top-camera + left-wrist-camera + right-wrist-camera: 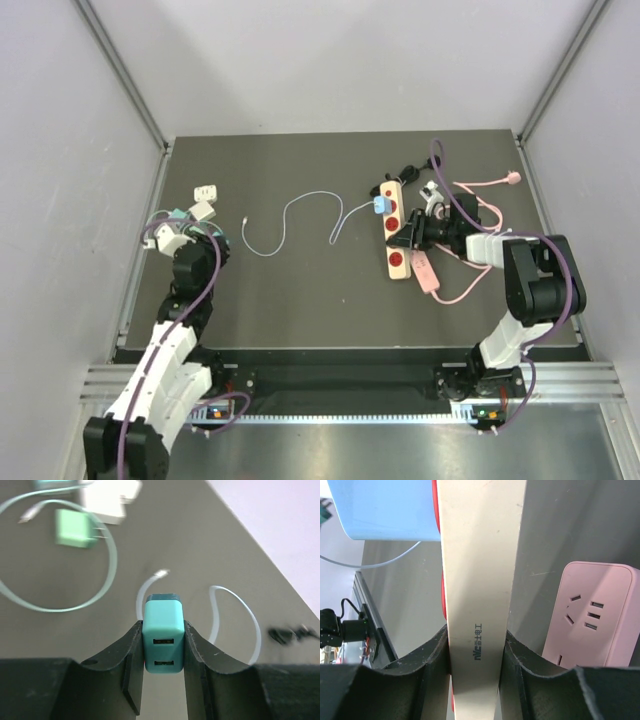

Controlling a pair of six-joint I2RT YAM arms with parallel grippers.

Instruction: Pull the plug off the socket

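The right pincer (475,636) squeezes the white power strip (481,570) above the tabletop (300,290), the blue plug (380,206) sits in it, and the left pincer (163,631) grips a teal charger (162,614).

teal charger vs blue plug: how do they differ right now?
The teal charger is clamped in the left hand, away from any socket; blue plug sits on the cream strip, which the right hand grips. Charger's two USB ports are empty; a thin pale cable runs from the blue plug. Both are small and boxy.
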